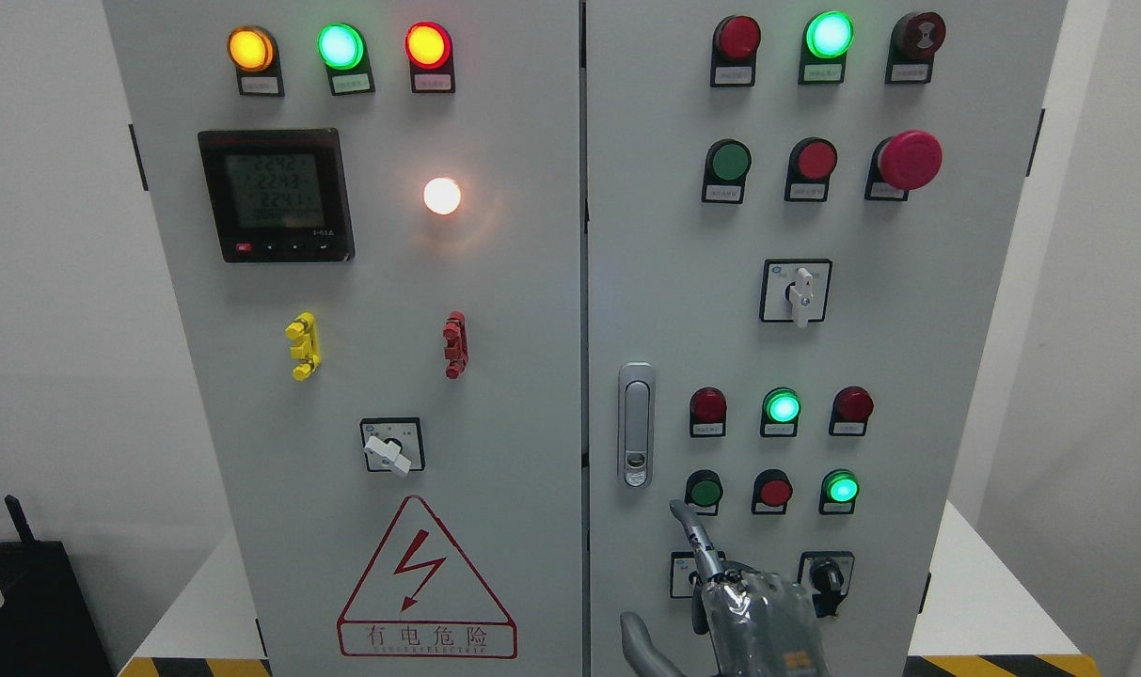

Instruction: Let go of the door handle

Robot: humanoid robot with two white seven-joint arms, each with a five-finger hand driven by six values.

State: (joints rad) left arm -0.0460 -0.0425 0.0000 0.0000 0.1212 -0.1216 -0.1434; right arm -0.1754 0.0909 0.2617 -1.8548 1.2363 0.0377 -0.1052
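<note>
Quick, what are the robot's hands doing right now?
Right hand: pointing, one finger stretched up, holding nothing, below the door handle.
Left hand: not in view.

Only one robot hand (pixel 721 602) shows up here, poking in from the bottom edge a bit right of the middle; its arm is cut off by the frame, so I honestly can't say if it's the left or the right one; the back of the palm is grey and shiny, facing the camera; one long finger (pixel 692 531) sticks straight up and leans slightly left, fully stretched out; another finger (pixel 638 639), probably the thumb, curves out low on the left side, spread well away from the palm; nothing sits between the fingers, it's gripping nothing; no other arm or wrist anywhere in view.
</note>
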